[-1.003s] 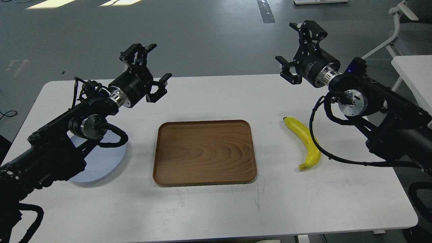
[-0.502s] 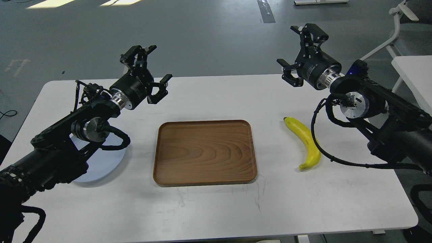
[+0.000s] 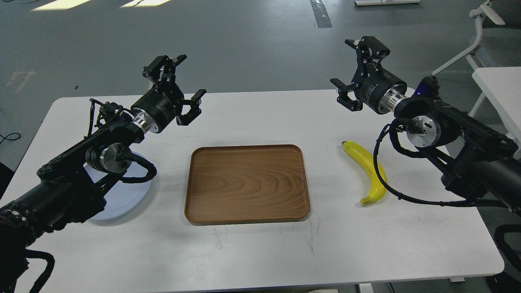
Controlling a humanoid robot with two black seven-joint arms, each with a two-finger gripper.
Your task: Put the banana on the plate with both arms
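The yellow banana [image 3: 368, 171] lies on the white table right of the wooden tray, partly crossed by a black cable of my right arm. The pale blue plate [image 3: 122, 197] sits at the left, mostly hidden under my left arm. My left gripper [image 3: 179, 83] is open and empty, held above the table's far left, beyond the plate. My right gripper [image 3: 353, 67] is open and empty, held above the table's far edge, up and behind the banana.
A rectangular brown wooden tray [image 3: 246, 183] lies empty in the middle of the white table [image 3: 260, 252]. A second white table [image 3: 498, 87] and a chair stand at the far right. Grey floor lies beyond.
My right gripper has shifted slightly left and toward the table, and its arm has come forward a little. My left arm has barely moved.
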